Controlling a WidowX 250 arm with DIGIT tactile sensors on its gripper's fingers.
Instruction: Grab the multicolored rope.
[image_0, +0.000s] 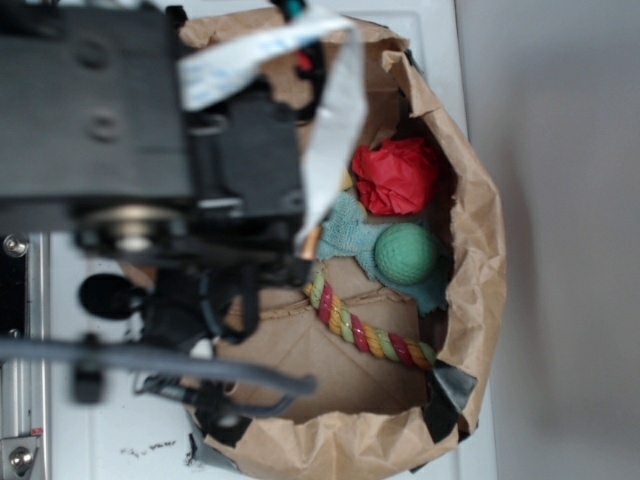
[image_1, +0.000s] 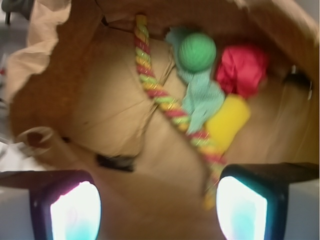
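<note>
Gripper (image_1: 159, 210) spread wide, nothing between pads — poised above paper bag (image_0: 475, 230) for descent. Multicolored rope (image_1: 165, 105) lies diagonally on bag floor, its near end just by right pad; green ball (image_1: 197, 51), red cloth (image_1: 242, 69) crowd beside it.

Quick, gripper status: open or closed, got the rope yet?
Gripper: open, holding nothing. The multicolored rope lies in the paper bag, one end close to a finger, not between the fingers.
</note>
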